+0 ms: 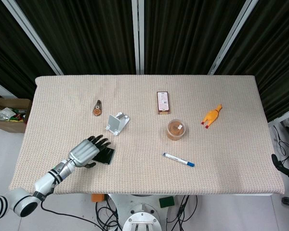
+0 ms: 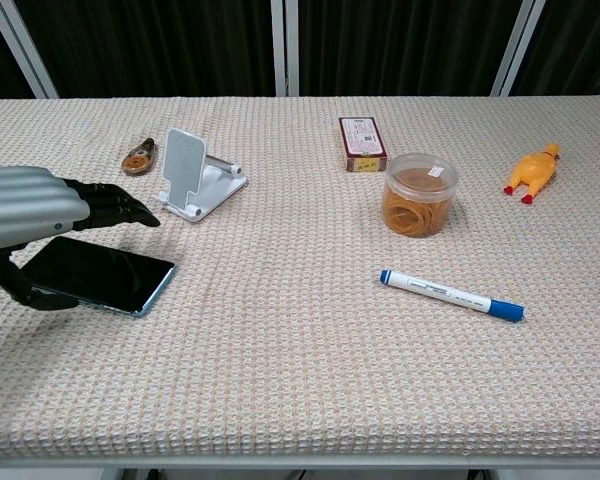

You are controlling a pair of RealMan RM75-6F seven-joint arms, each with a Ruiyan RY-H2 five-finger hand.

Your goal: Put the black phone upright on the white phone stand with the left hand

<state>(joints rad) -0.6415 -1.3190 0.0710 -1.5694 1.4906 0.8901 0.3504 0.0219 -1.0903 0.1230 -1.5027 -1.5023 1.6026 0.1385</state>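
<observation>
Left hand (image 2: 30, 205) at frame's left edge, fingers (image 2: 115, 208) above and thumb beneath black phone (image 2: 100, 274), open around it on tabletop (image 2: 300, 370); white phone stand (image 2: 195, 178) just up-right. No readable writing on red box (image 2: 361, 143) or marker (image 2: 450, 295). Cardboard box (image 1: 7, 115) on floor only in head view; right hand seen only there.

Black curtains (image 1: 183, 33) behind, beige woven table cover (image 1: 231, 144), pale floor (image 1: 5, 149), cardboard box (image 1: 9, 115) at left

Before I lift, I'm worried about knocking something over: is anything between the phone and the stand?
Nothing visible. The phone lies under the left hand, and only bare cloth separates it from the stand. The brown item sits off that path.
</observation>
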